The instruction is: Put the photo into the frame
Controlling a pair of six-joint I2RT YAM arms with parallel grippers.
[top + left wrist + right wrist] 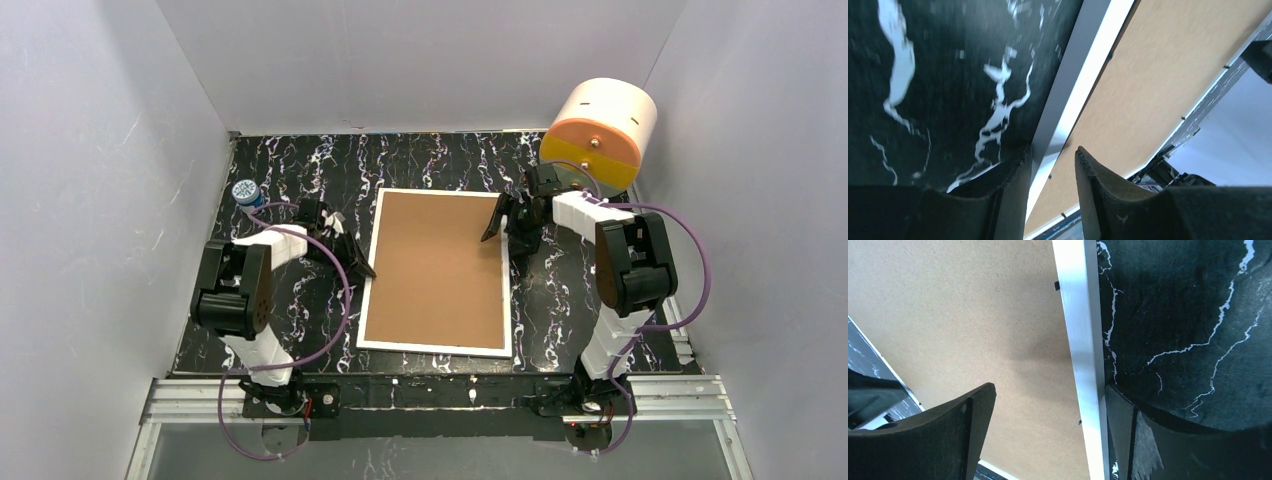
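So far little of the job can be confirmed; the frame (436, 268) lies flat and face down in the middle of the dark marbled table (300, 170), its brown fibreboard back up and its narrow white rim showing all round. The photo is in no view; whether it already sits under the backing or is somewhere out of sight, I cannot tell.

The left gripper (362, 270) is low at the frame's left edge; in its wrist view the jaws stand fairly close together astride the white rim, one finger over the table and one over the board; whether they actually pinch the rim I cannot tell. The right gripper (503, 238) is at the far part of the right edge, jaws spread wide across the rim and holding nothing; its outer finger looks to sit just beside the rim's outside face.

Judging by this, the work seems to be at the stage of taking hold of the frame; seating the print and closing the back cannot be counted done. A white-and-orange drum (600, 130) stands at the far right, apart from the frame.
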